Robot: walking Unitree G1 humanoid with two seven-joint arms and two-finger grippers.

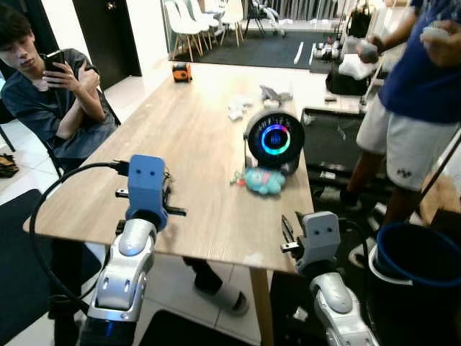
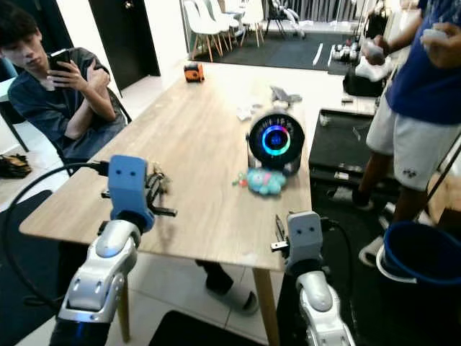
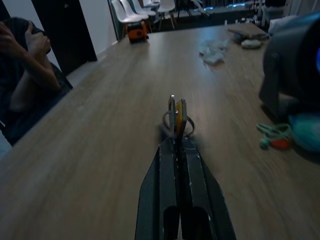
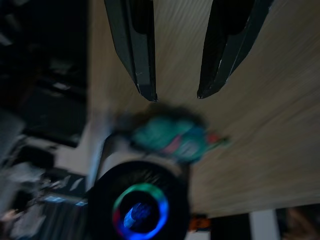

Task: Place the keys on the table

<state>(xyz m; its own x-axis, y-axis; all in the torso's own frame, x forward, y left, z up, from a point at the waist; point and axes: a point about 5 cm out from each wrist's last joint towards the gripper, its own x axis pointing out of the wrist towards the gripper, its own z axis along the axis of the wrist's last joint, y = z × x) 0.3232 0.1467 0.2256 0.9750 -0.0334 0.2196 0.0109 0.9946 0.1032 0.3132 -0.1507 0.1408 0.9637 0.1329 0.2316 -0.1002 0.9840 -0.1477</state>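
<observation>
Wooden desk (image 1: 209,144) at frame centre; left gripper (image 3: 176,142) pinches the keys (image 3: 177,116) above it, right gripper (image 4: 175,94) parted and empty lower right.

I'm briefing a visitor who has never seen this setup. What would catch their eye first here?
Probably the round black speaker with its glowing ring, standing on the wooden table near its right edge, a teal toy lying just in front of it. Next, the left gripper over the near part of the table, its fingers shut on the keys. A seated person at the table's left side holds a phone.
</observation>
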